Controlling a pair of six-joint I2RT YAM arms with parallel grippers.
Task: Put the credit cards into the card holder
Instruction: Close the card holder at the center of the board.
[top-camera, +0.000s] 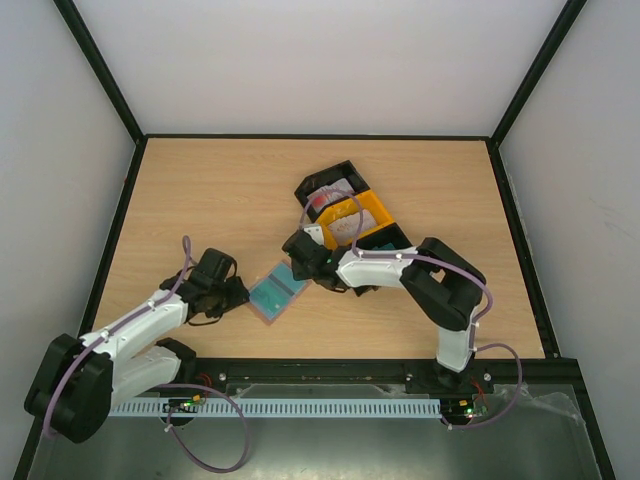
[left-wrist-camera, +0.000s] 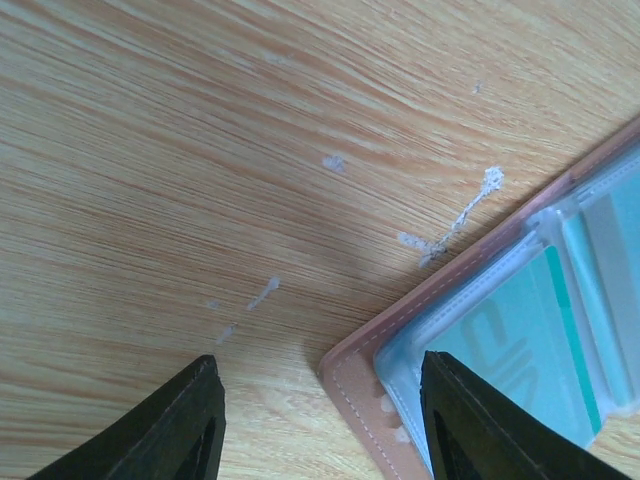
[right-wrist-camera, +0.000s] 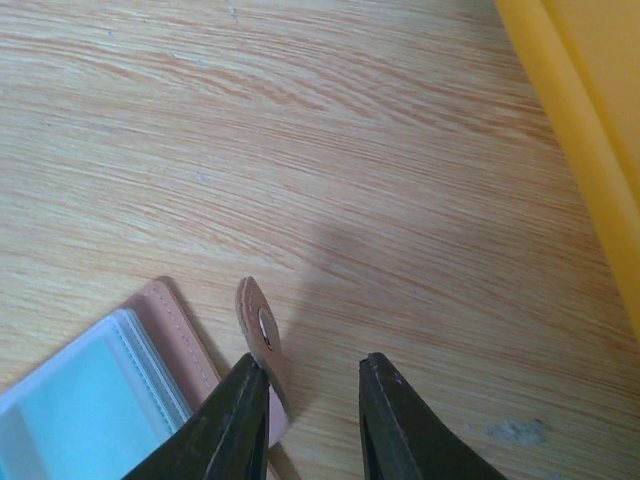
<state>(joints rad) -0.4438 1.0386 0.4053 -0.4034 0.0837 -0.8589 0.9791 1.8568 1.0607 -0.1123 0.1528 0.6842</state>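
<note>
Card holder (top-camera: 277, 293) is seen lying open on the wooden table (top-camera: 200, 200), a little nearer than the middle, between the two grippers. A teal credit card (left-wrist-camera: 515, 345) is seen tucked in one of its clear pockets. The left gripper (top-camera: 236, 294) is held low just left of the holder. Its jaws are spread wide, with the holder's corner lying between them and nothing gripped. The right gripper (top-camera: 302, 262) is placed at the holder's far right corner, where a clasp tab (right-wrist-camera: 262, 335) stands upright. Its jaws are parted. The tab is seen against the inner side of one finger (right-wrist-camera: 235, 425), and a gap is left to the other. Just beyond the right gripper, black and yellow trays (top-camera: 372, 212) are set at an angle. A white card with red marks (top-camera: 330, 196) is seen in the farther, black one.
</note>
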